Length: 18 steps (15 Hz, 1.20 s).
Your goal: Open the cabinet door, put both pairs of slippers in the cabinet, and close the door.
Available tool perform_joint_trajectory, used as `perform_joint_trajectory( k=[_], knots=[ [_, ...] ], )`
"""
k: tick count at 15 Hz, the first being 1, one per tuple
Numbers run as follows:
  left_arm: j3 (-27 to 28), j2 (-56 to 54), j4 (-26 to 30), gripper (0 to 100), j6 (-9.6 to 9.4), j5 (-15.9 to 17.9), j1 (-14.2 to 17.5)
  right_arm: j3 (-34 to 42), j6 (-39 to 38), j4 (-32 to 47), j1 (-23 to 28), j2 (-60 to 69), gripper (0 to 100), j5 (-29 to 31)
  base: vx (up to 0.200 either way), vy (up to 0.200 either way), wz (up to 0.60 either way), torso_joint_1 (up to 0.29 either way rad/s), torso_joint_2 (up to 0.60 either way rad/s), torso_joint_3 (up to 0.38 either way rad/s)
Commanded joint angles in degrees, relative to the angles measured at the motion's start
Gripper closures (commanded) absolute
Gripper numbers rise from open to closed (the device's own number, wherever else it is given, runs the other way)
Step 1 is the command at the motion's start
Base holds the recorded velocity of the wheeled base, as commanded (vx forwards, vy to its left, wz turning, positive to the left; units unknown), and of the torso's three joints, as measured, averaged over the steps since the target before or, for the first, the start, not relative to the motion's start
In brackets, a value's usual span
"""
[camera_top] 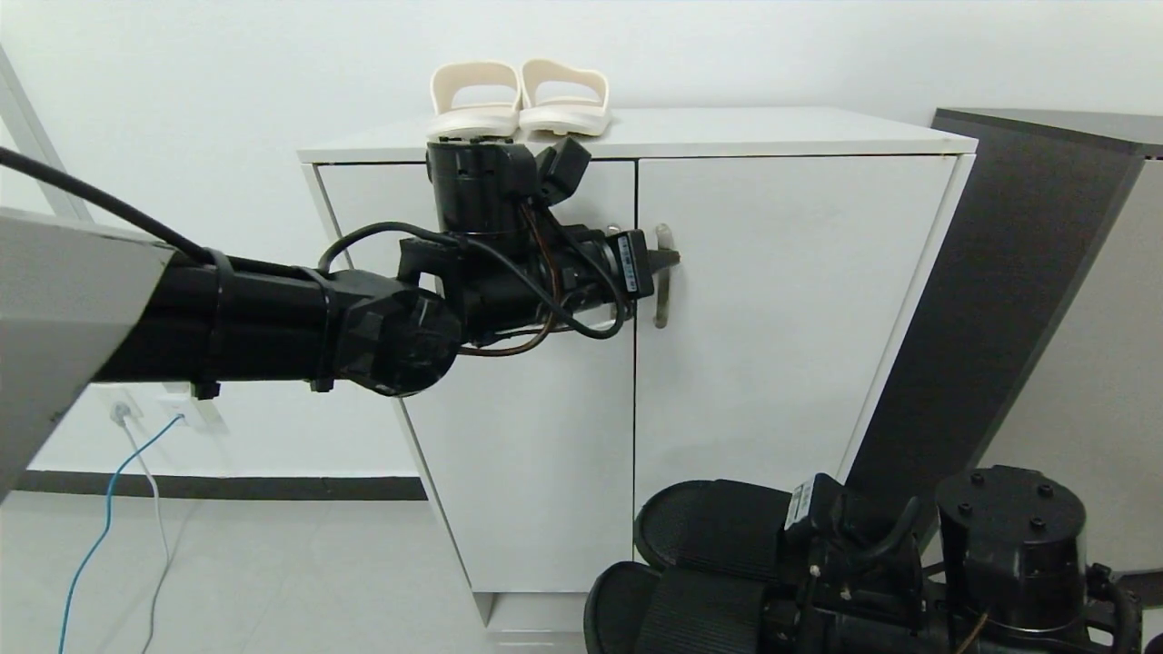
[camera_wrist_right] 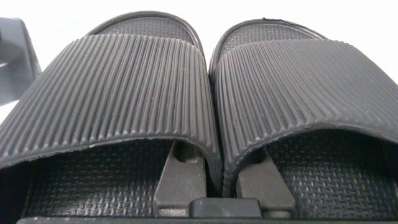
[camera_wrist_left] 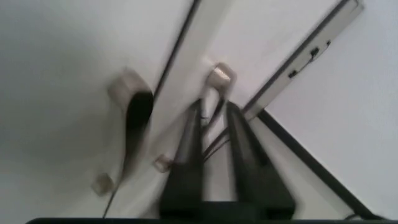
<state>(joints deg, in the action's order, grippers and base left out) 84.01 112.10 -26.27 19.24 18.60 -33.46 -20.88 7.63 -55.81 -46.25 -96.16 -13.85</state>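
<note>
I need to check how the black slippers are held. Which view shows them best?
The right wrist view: the black slippers sit side by side, the fingers of the right gripper under the straps, clamped on their inner walls. The head view shows their straps and far ends beyond the gripper.

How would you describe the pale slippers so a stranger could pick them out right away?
Find the white two-door cabinet. On its top, above the left door, sits a pair of cream slide slippers, side by side. Unlike the black ribbed slippers held low by the right gripper, they are pale and smooth.
</note>
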Motion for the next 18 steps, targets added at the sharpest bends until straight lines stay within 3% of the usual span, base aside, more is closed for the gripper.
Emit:
perform_joint_trajectory(
  k=[1,6,12,14,18],
  knots=[
    [-3.2,-3.9,-0.1,100,0.10,0.2,-0.3,1.1,0.5,-0.6,-0.7,0.9,100,-1.3,0.000,0.000,0.00,0.000,0.00,0.000],
    [-8.8,-9.4,-0.2,100,0.10,0.2,-1.9,2.2,0.7,-0.7,-1.5,2.4,100,-3.7,0.000,0.000,0.00,0.000,0.00,0.000],
    [-20.1,-20.3,-0.4,100,0.45,-0.1,-2.2,2.0,0.7,-0.7,-1.5,1.9,100,-3.6,0.000,0.000,0.00,0.000,0.00,0.000],
    [-20.2,-20.5,-0.5,100,1.59,0.1,-0.6,1.9,0.8,-0.7,-1.6,1.9,100,-3.5,0.000,0.000,0.00,0.000,0.00,0.000],
    [-15.5,-14.3,-2.6,100,1.77,0.1,2.9,1.6,0.8,-0.8,-1.5,2.0,100,-3.4,0.000,0.000,0.00,0.000,0.00,0.000]
  ],
)
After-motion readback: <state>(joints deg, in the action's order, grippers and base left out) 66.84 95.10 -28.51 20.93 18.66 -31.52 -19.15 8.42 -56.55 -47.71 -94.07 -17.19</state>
